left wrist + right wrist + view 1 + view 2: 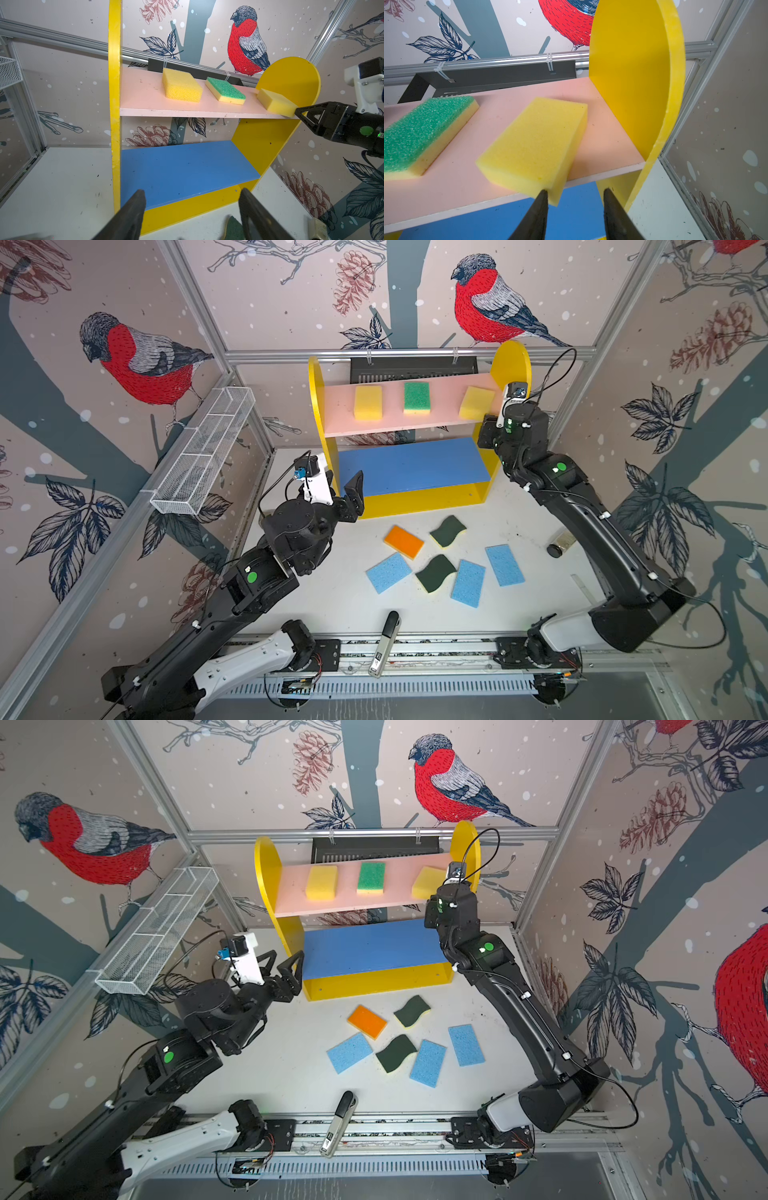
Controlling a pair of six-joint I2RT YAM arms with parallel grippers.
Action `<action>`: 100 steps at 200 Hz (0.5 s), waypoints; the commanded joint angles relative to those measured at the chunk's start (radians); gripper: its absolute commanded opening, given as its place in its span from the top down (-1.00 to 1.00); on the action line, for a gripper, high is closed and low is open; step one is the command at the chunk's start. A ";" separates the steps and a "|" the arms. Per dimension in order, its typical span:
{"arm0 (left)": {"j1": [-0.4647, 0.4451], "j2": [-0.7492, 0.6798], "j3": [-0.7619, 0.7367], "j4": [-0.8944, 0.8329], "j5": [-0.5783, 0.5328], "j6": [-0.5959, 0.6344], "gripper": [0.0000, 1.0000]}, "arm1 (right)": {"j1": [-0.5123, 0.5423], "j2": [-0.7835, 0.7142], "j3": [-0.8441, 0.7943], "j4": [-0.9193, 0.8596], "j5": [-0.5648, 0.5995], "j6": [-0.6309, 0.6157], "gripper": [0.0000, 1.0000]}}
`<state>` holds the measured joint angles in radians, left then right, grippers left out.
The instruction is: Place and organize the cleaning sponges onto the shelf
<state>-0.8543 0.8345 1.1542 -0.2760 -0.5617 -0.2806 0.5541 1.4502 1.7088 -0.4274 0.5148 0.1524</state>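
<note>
At the front lip of the pink upper board (602, 116), the right claw (575, 192) stands partly open, clamping nothing. A yellow sponge (535, 141) lies skewed on that board, its near corner poking over the edge against one finger. That reads as the tail of a placing step! Alongside sit a green-topped sponge (417, 396) and a second yellow sponge (368, 402). The left claw (192, 190) gapes wide and empty by the bare blue lower board (411, 464). Six more wait on the counter (332, 593): an orange-topped sponge (403, 541), two dark green sponges (448, 531) (436, 572) and three light blue sponges (388, 572) (468, 583) (504, 565). Next call, I'd say: square that crooked block, then drop for a loose one.
</note>
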 commanded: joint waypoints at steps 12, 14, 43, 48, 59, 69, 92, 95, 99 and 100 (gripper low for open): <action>0.001 0.005 -0.003 0.020 -0.008 0.003 -0.43 | -0.019 0.002 0.010 0.029 -0.050 -0.008 0.11; 0.001 0.006 -0.003 0.020 -0.008 0.002 -0.43 | -0.019 0.002 0.009 0.029 -0.051 -0.008 0.11; 0.000 0.002 -0.015 0.032 -0.009 -0.002 -0.43 | -0.024 0.018 0.027 0.032 -0.064 -0.014 0.11; 0.001 -0.001 -0.017 0.033 -0.008 -0.003 -0.43 | -0.026 0.021 0.031 0.032 -0.066 -0.015 0.11; 0.000 -0.003 -0.022 0.034 -0.009 -0.006 -0.43 | -0.031 0.028 0.036 0.030 -0.071 -0.014 0.11; 0.000 -0.006 -0.025 0.035 -0.012 -0.006 -0.43 | -0.032 0.034 0.042 0.028 -0.073 -0.015 0.11; 0.000 -0.006 -0.028 0.036 -0.012 -0.006 -0.43 | -0.042 0.039 0.046 0.035 -0.074 -0.015 0.11; 0.000 -0.005 -0.027 0.035 -0.012 -0.005 -0.43 | -0.043 0.039 0.046 0.036 -0.073 -0.014 0.11; 0.000 -0.005 -0.028 0.035 -0.013 -0.005 -0.43 | -0.045 0.041 0.046 0.038 -0.074 -0.014 0.11; 0.000 -0.005 -0.028 0.036 -0.012 -0.004 -0.43 | -0.046 0.041 0.046 0.038 -0.075 -0.014 0.11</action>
<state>-0.8543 0.8310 1.1301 -0.2718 -0.5621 -0.2848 0.5156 1.4876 1.7447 -0.4206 0.4469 0.1486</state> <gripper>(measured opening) 0.715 0.444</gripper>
